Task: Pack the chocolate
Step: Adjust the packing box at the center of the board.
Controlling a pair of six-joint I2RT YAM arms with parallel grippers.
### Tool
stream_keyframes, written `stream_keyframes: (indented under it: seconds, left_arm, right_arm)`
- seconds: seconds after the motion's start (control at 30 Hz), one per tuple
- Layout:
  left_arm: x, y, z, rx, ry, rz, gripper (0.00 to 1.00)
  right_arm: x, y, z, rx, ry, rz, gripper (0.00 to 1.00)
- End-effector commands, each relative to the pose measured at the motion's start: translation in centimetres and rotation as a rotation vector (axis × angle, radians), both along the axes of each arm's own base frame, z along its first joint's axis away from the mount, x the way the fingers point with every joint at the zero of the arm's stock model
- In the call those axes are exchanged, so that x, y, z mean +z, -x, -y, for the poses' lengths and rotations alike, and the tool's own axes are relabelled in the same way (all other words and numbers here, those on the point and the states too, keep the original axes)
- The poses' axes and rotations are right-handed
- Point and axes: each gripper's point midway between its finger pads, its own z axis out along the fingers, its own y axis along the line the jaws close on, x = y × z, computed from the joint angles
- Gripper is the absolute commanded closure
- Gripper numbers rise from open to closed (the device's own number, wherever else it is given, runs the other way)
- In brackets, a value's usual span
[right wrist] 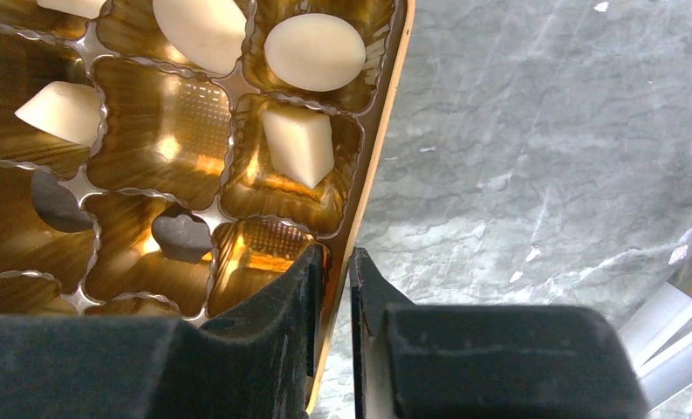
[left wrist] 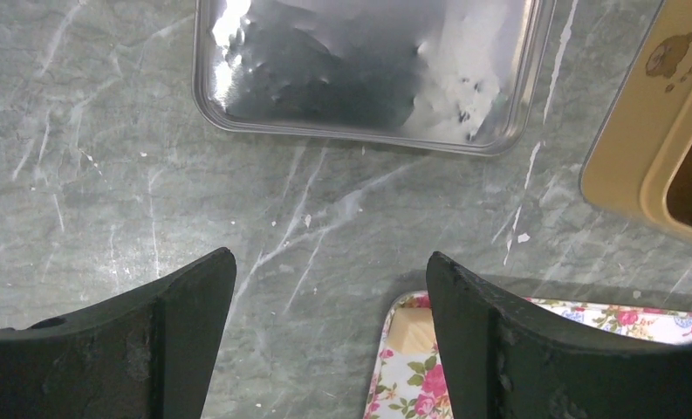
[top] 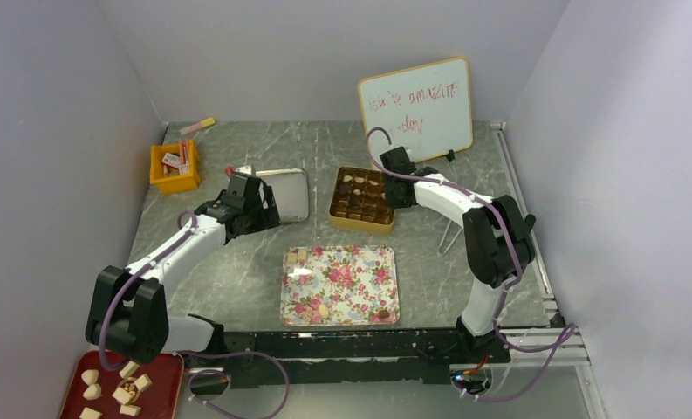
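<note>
A gold box point(top: 359, 225) with moulded cells holds dark and cream chocolates point(top: 359, 196). In the right wrist view its cells hold a round cream piece point(right wrist: 314, 51), a squarish cream piece point(right wrist: 298, 144) and a dark piece point(right wrist: 182, 236). My right gripper point(right wrist: 335, 257) is shut on the box's right rim point(right wrist: 377, 166), one finger inside and one outside; it also shows in the top view point(top: 393, 192). My left gripper point(left wrist: 329, 262) is open and empty over bare table, also in the top view point(top: 256, 209). The floral tray point(top: 351, 288) carries a few pieces point(top: 300, 256); one tan piece point(left wrist: 414, 327) shows beside my left gripper's right finger.
A silver lid point(top: 291, 194) lies left of the gold box, also in the left wrist view point(left wrist: 359, 61). An orange bin point(top: 175, 179) with packets stands at the back left, a whiteboard point(top: 416, 106) at the back. A red tray point(top: 163, 393) with cream pieces sits at the near left.
</note>
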Motion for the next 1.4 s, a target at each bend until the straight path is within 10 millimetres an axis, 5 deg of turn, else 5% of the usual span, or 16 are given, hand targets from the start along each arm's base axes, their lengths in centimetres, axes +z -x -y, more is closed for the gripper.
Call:
stream_keyframes:
  seconds: [0.0,0.7,1.13,1.37]
  left_arm:
    - [1.0,-1.7,-0.2,0.035,0.018,0.053,0.15]
    - [-0.3,-5.0,-2.7,0.122,-0.026,0.026,0.15]
    - [-2.5,-6.6,-7.2,0.194,-0.077,-0.014,0.15]
    - [-3.5,-8.7,-7.9,0.162,-0.104,0.007,0.17]
  right_arm:
    - [0.1,0.0,-1.3,0.064,0.023,0.005,0.81]
    - [0.0,0.7,-2.8,0.2,0.155,0.033,0.82]
    - [0.0,0.9,-3.1,0.225,0.177,0.04,0.83]
    - [-0.1,0.9,-3.3,0.23,0.178,0.035,0.83]
